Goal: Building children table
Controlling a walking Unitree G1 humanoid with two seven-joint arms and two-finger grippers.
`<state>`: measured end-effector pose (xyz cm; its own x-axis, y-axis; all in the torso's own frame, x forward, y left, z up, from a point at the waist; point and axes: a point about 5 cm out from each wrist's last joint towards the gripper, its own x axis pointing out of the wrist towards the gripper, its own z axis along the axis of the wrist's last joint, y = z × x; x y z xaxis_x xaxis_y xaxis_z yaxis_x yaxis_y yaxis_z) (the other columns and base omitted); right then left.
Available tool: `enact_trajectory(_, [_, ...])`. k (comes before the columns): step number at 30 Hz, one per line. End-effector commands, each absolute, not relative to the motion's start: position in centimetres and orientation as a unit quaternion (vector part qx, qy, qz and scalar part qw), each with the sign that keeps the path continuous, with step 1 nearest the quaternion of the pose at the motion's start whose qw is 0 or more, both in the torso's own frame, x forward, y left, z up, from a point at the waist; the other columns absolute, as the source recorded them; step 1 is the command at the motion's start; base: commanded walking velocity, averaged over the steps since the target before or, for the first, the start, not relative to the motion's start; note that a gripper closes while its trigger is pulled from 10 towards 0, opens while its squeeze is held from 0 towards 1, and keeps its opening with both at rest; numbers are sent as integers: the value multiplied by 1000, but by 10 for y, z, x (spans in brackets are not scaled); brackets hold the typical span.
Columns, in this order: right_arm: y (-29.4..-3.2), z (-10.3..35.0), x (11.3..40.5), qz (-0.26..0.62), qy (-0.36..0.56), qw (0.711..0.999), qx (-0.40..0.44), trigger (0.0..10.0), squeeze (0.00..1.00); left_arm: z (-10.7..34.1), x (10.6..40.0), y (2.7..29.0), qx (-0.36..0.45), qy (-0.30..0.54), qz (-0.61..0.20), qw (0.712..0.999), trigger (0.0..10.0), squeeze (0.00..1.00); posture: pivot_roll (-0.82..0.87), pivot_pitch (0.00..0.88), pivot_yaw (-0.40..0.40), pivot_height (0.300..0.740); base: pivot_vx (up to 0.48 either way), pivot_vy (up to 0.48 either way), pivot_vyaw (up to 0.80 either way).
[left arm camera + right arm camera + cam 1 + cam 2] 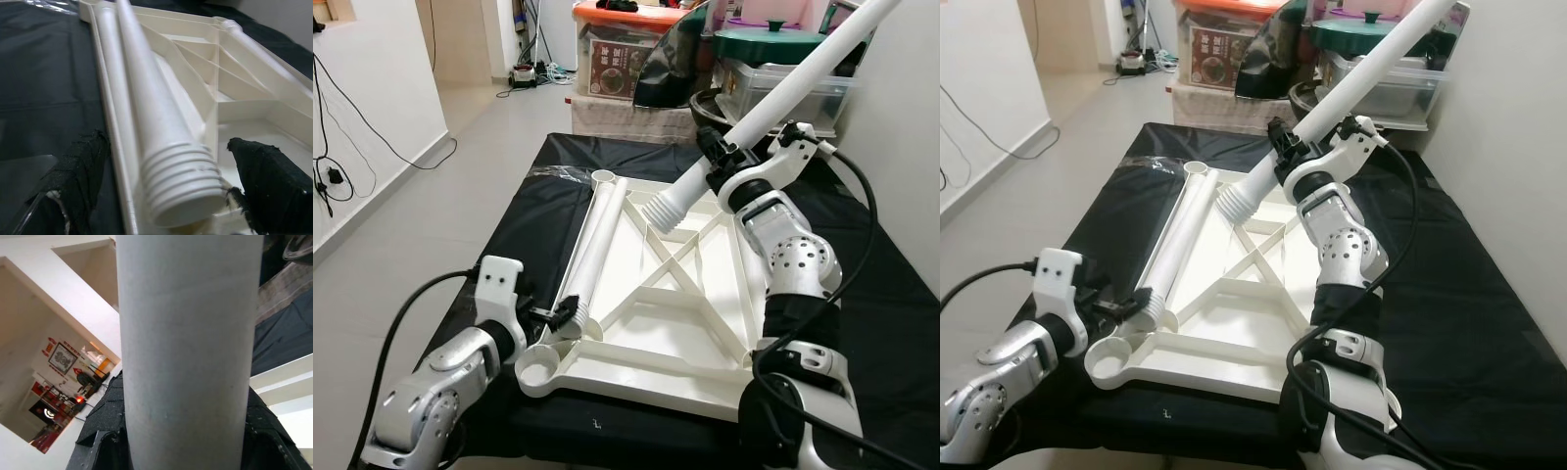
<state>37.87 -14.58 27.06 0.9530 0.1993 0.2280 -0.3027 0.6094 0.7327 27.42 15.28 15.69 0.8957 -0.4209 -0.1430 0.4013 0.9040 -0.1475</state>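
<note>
A white children's table top (651,338) lies upside down, ribs up, on a black-covered surface. Two white legs rest side by side along its left edge. My left gripper (570,315) is open around one leg's threaded end (181,186), one black finger (78,171) on each side. Just below it is a round corner socket (540,367). My right gripper (715,157) is shut on another white leg (783,98), held tilted. That leg's threaded end (664,212) points down, just over the far middle of the table top. In the right wrist view this leg (186,357) stands between the fingers (102,435).
The black cover (891,323) spreads wide to the right. Behind the work surface stand storage boxes (617,49) and a green-lidded bin (769,44). A white wall (901,117) is close on the right. Cables (333,176) trail on the tiled floor to the left.
</note>
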Motion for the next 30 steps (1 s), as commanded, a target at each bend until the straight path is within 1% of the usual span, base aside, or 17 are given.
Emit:
enact_trajectory(1, [-143,276,376,148,-75,895,414,0,0,157,272,151,-51,83,-224,970,10000,0,70,0,-84,740,0,0,0])
enact_trajectory(4, [-139,276,374,158,-78,896,407,0,0,158,271,149,-59,80,-236,967,10000,0,70,0,-84,740,0,0,0])
enact_trajectory(5, [-135,278,371,167,-90,903,385,0,0,160,270,148,-69,79,-245,964,10000,0,71,0,-81,740,0,0,0])
enact_trajectory(8, [-132,279,369,172,-99,909,367,0,0,161,269,148,-73,78,-252,962,10000,0,71,0,-81,740,0,0,0])
enact_trajectory(10, [-130,281,368,164,-113,925,324,0,0,161,268,147,-71,77,-257,961,10000,0,71,0,-84,740,0,0,0])
enact_trajectory(13, [-130,281,368,155,-117,933,304,0,0,161,267,147,-70,76,-258,961,10000,0,71,0,-86,740,0,0,0])
enact_trajectory(24, [-117,276,364,161,-113,940,278,0,0,162,266,145,-66,66,-277,956,10000,0,71,0,-87,740,0,0,0])
enact_trajectory(26, [-113,276,362,165,-116,941,271,0,0,163,267,145,-63,64,-280,956,10000,0,71,0,-86,740,0,0,0])
enact_trajectory(29, [-96,275,356,187,-120,941,255,0,0,165,272,143,-48,58,-290,954,10000,0,62,0,-76,740,0,0,0])
enact_trajectory(30, [-96,275,356,187,-120,941,255,0,0,165,272,143,-48,58,-290,954,10000,0,62,0,-76,740,0,0,0])
